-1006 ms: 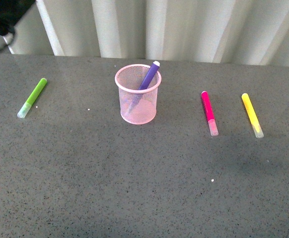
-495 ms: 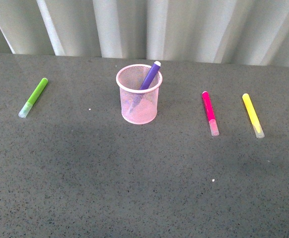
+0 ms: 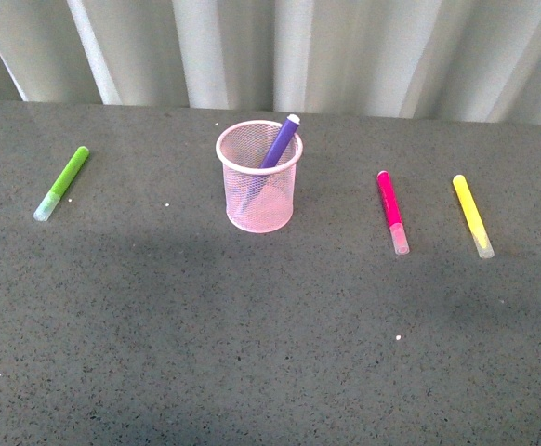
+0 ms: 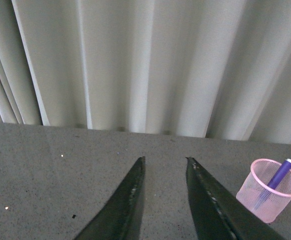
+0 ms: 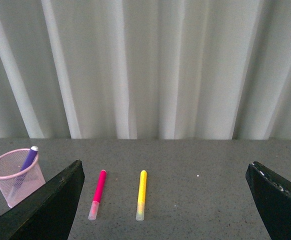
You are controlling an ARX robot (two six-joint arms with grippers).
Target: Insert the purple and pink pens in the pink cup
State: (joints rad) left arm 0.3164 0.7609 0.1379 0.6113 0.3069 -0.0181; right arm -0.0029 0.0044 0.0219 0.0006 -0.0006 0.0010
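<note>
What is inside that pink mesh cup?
A purple pen stands tilted inside the pink cup, its pale tip above the rim. Its lower part shows dimly through the mesh; the very bottom is unclear. The pink pen lies outside.

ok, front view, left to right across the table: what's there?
green marker → pink cup, with the purple pen standing in it → pink pen → yellow marker
</note>
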